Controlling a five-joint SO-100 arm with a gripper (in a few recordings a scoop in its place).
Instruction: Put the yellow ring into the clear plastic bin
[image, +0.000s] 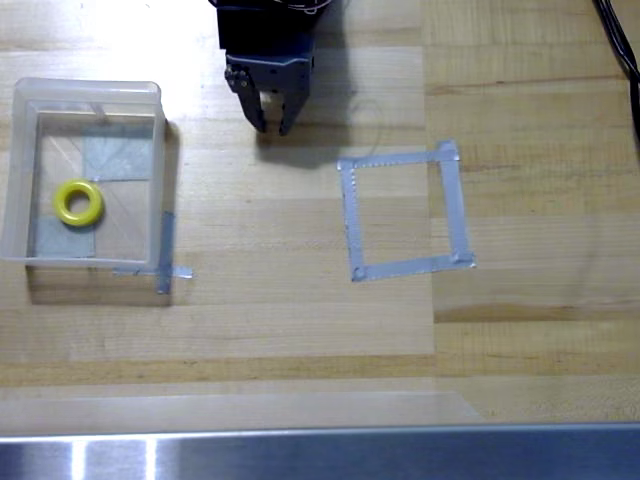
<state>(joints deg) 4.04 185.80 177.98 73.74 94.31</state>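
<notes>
**Ring in bin, gripper clear**

Bin (88, 92), clear plastic, sits far left on table (300, 320); yellow ring (77, 202) lies flat inside, lower-left part. Ring is down-left of gripper (271, 124), well apart. Gripper at top centre, fingers slightly parted, holding nothing. Tape square (404, 213) to right. Judgement: task looks done.

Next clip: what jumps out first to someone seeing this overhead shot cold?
The yellow ring draws the eye first: it lies flat inside the clear plastic bin at the left of the overhead view. The dark hand hangs at top centre, apart from the bin, holding nothing, its fingers slightly parted. To the right, a grey tape square outline sits on the wooden table.
</notes>
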